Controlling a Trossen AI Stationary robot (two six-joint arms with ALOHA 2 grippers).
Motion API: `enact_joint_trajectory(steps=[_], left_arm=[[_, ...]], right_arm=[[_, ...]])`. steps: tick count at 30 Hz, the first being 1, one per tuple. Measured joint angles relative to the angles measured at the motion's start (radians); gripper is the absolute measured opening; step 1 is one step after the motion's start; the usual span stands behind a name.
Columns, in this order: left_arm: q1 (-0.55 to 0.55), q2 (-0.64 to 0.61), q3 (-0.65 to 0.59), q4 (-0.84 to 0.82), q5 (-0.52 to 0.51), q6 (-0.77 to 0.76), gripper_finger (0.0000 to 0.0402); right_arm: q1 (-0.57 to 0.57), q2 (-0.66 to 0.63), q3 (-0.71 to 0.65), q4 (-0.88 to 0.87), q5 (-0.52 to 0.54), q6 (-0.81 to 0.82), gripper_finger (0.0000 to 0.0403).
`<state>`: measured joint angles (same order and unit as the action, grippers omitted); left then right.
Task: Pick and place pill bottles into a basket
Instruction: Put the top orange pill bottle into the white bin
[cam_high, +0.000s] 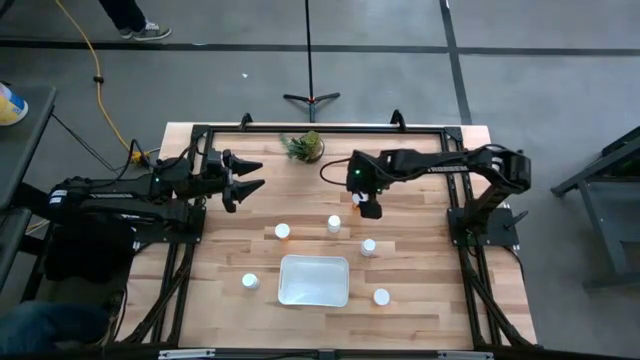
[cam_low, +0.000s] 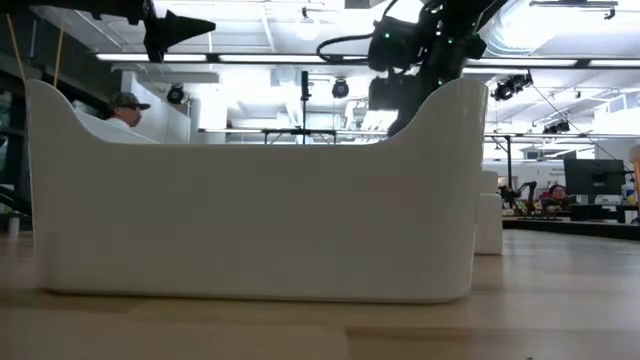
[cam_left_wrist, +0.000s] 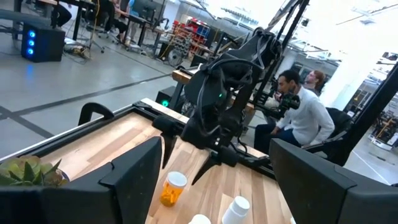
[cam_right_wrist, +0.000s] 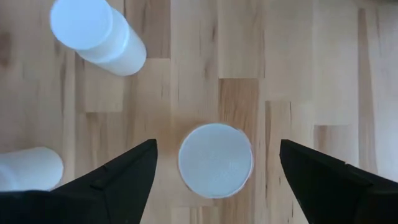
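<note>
Wooden slat table (cam_high: 420, 300), white rectangular plastic basket (cam_high: 314, 280) empty at front centre. Right gripper (cam_right_wrist: 216, 163) spread wide above white-capped orange pill bottle (cam_right_wrist: 215, 160), not gripping. Left gripper (cam_high: 252, 177) parted, waiting. Risk: off-centre descent tips bottle into neighbouring bottle (cam_right_wrist: 96, 34).

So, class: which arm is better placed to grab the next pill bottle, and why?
The right. Its pincer hangs open directly over an orange bottle, one finger on either side of the white cap. The left pincer waits near the table's far left edge, away from every bottle.
</note>
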<state>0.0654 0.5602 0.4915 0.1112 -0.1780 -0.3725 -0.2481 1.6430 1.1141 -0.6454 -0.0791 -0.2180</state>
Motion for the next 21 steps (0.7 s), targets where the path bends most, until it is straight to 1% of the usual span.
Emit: enact_joint_trajectory(steps=[15,21], left_arm=[[0.0,0.0,0.0,-0.002,0.0,0.0,0.033],[0.0,0.0,0.0,-0.004,0.0,0.0,0.033]], right_arm=[[0.0,0.085,0.0,0.006,-0.016,0.006,0.033],[0.0,0.087,0.0,0.014,-0.006,0.011,0.033]])
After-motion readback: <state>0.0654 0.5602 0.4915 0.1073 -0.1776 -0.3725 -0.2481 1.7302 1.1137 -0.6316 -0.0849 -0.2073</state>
